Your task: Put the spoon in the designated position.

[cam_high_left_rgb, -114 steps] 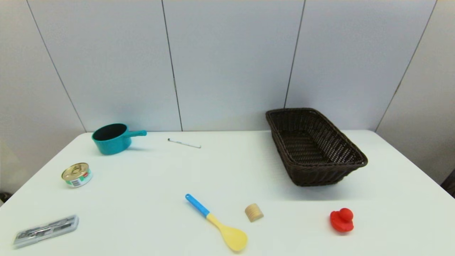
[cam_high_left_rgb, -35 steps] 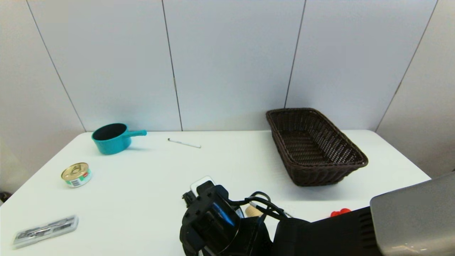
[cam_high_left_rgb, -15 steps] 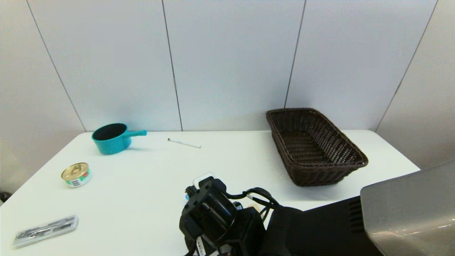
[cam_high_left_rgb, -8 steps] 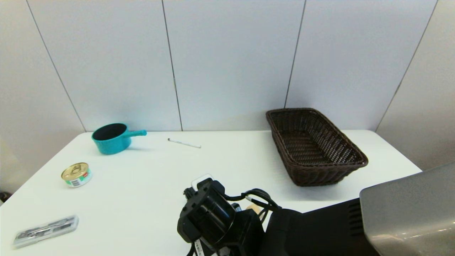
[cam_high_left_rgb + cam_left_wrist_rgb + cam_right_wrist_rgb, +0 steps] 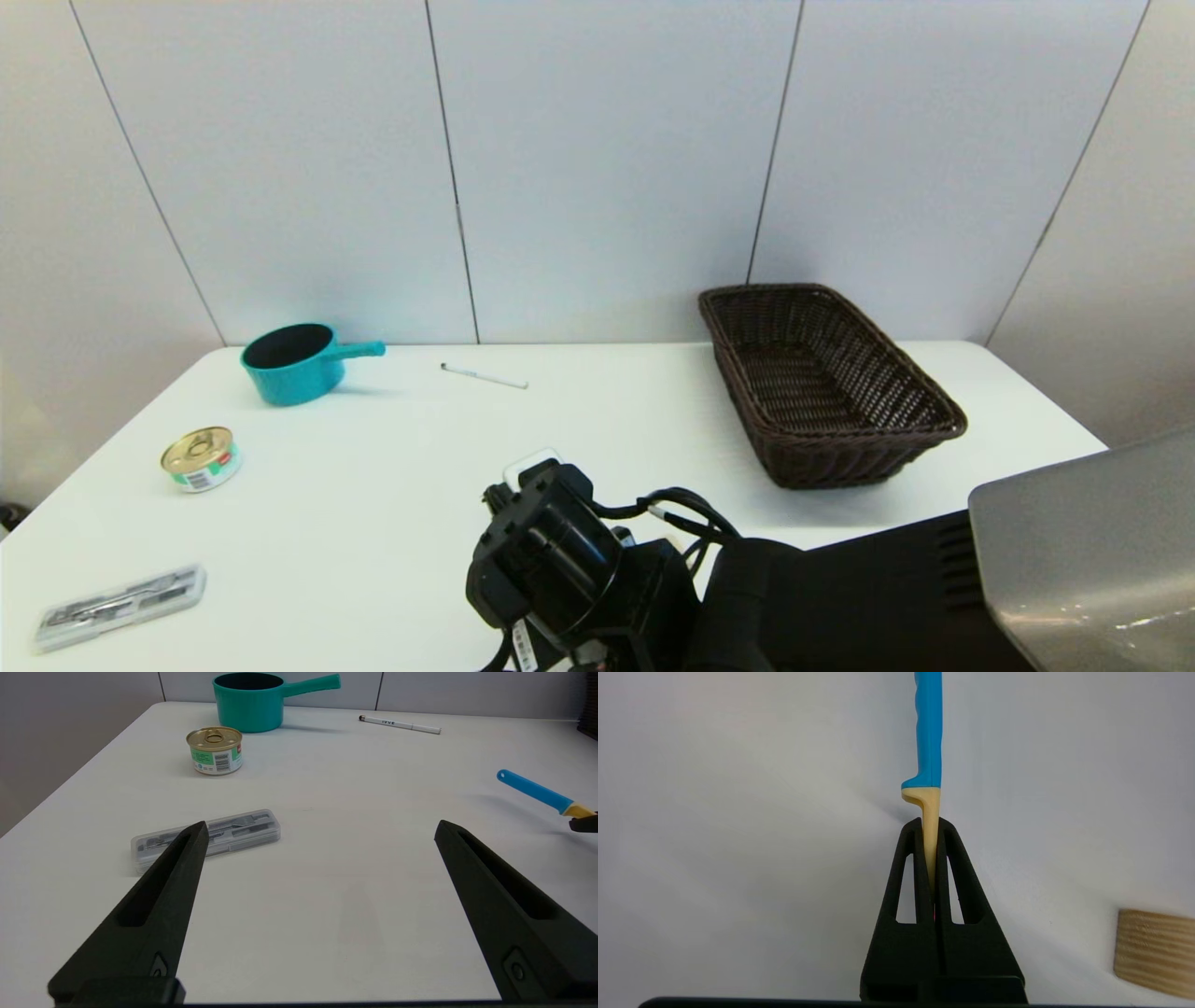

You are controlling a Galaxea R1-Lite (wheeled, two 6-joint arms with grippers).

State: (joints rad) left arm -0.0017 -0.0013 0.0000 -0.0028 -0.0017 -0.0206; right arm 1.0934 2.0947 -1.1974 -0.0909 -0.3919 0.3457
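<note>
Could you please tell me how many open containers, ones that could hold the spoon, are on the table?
2: a teal pot at the far left by the wall, and a dark wicker basket at the far right. The right arm hides some of the near table.

The spoon [image 5: 927, 756] looks like smooth plastic, and the tabletop [image 5: 392, 485] is a smooth matt white. The basket [image 5: 826, 387] is rough dark wicker, the can [image 5: 215, 750] shiny metal, the block [image 5: 1153, 952] grainy wood.
</note>
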